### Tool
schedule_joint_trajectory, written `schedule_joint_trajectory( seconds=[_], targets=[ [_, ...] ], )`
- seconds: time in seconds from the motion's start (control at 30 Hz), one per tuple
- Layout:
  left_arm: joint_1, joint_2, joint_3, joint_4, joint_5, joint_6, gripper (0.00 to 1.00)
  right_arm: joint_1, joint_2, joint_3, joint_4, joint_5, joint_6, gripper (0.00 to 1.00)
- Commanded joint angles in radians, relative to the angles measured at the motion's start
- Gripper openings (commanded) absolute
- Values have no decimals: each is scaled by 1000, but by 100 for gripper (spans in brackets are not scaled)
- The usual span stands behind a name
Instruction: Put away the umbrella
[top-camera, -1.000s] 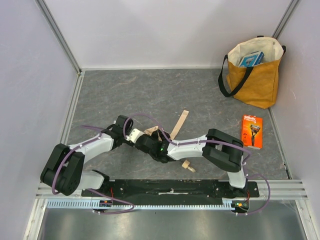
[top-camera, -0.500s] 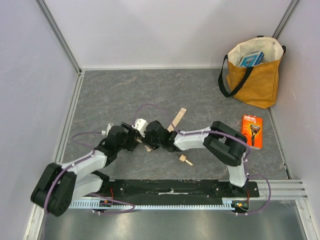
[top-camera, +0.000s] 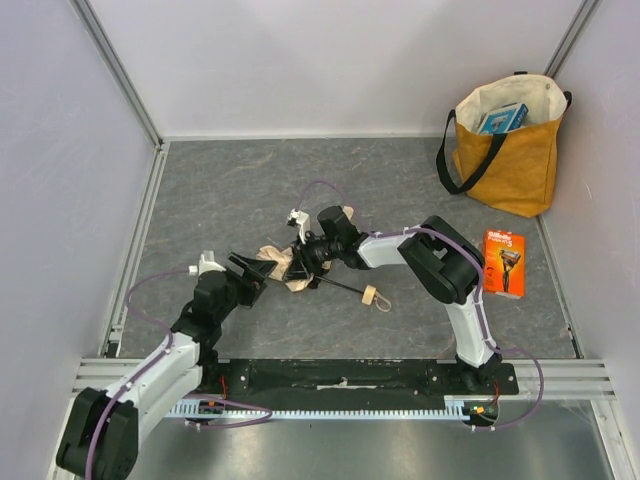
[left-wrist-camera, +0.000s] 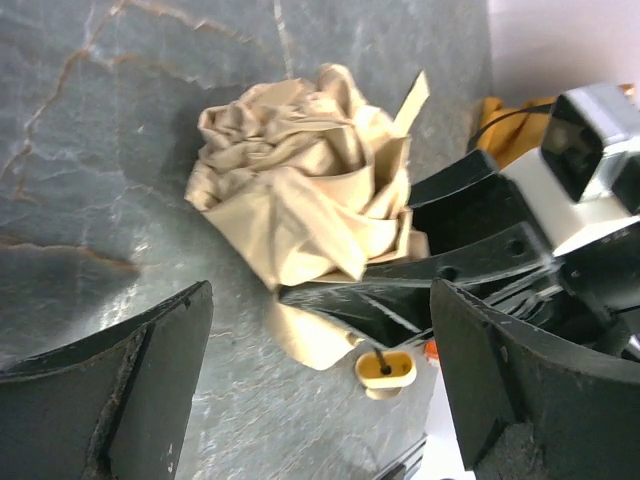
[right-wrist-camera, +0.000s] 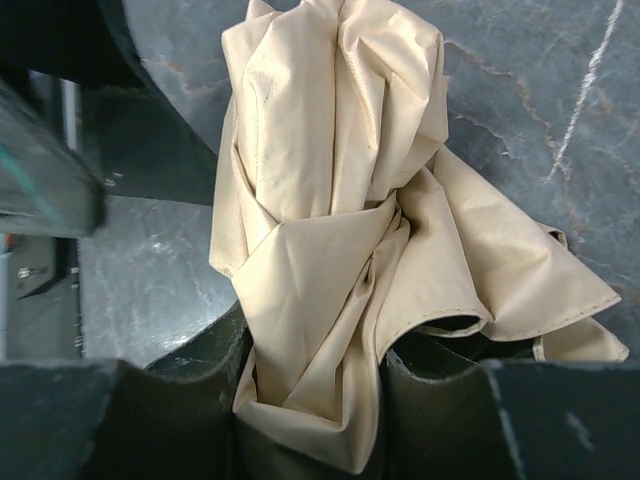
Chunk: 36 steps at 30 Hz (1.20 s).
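Our right claw (top-camera: 303, 256) pinches the crumpled beige fabric of the umbrella (right-wrist-camera: 330, 200); our left claw (top-camera: 256, 276) gapes wide, empty, just beside it.

We see a compact umbrella (top-camera: 283, 263) of pale beige-cream fabric, with a thin black shaft (top-camera: 340, 285) and a light wooden knob (top-camera: 369, 295). The stone-look tabletop (top-camera: 230, 190) is grey, marbled with white and rust veins. A mustard-yellow fabric tote bag (top-camera: 510, 165) has black straps (top-camera: 450, 165) and cream lining (top-camera: 500, 98). A flat cardboard razor pack (top-camera: 504, 262) is bright orange.
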Motion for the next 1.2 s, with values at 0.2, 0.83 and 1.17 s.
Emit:
schedule_joint_trajectory(
  seconds=[0.2, 0.83, 1.17],
  targets=[
    [4, 329, 49, 165, 103, -48, 95, -47, 175, -59, -253, -187, 151, 0],
    [-142, 719, 299, -170, -101, -255, 92, -47, 206, 24, -282, -269, 171, 0],
    [-171, 762, 266, -11, -177, -208, 42, -27, 194, 79, -390, -263, 106, 0]
  ],
)
